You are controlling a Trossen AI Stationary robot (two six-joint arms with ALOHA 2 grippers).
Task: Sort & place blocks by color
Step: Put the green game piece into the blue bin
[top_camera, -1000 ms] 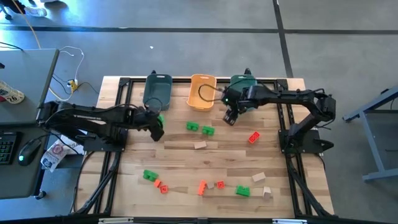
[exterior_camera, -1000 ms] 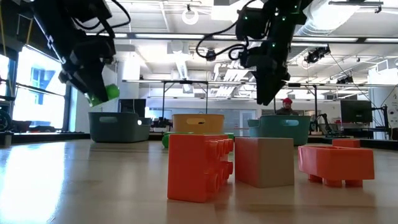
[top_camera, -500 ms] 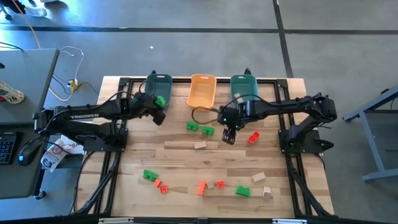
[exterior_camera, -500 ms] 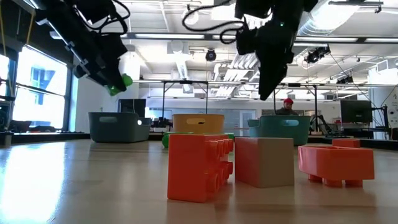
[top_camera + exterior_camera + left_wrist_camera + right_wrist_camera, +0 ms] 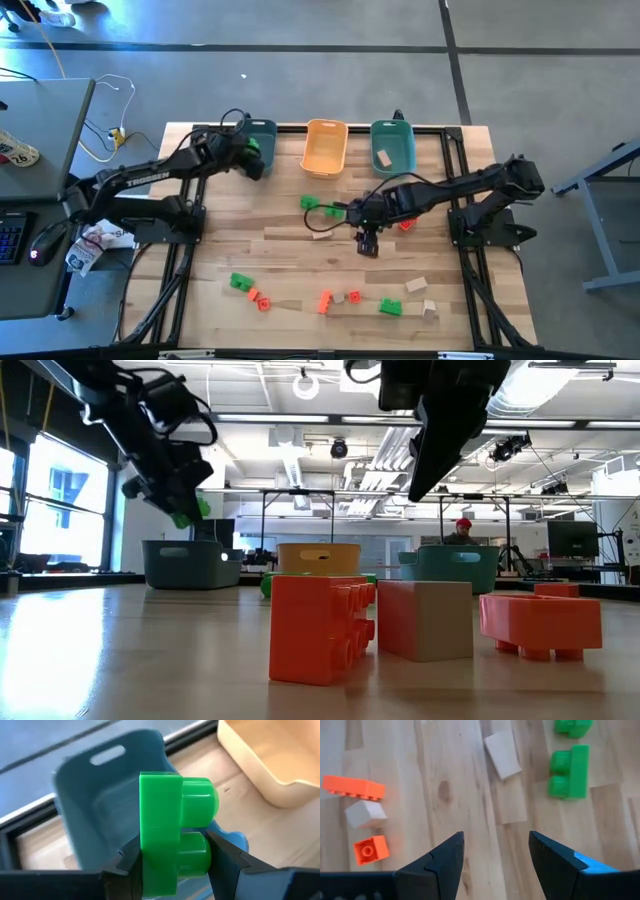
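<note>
My left gripper is shut on a bright green block above the near part of the dark teal bin at the far left. My right gripper hangs open over the middle of the table; nothing is between its fingers. Below it, a tan block and two green blocks lie flat on the wood. More green, red-orange and tan blocks lie scattered near the front edge. A tan block lies in the lighter teal bin. My left gripper pinches the green block between its two fingers: one finger lies on the flat underside, the other on the end of the lower stud. The fingers slant down toward the far edge. The block is lifted clear, above the dark teal bin.
An orange bin stands between the two teal bins along the far edge. A red block lies right of my right gripper. In the low view, an orange block, a tan one and another orange one stand close by.
My left gripper has swung toward the far edge with the green block, from beside the dark teal bin to above it. My right gripper has swung from the far bins toward the near edge, to above the middle of the table.
</note>
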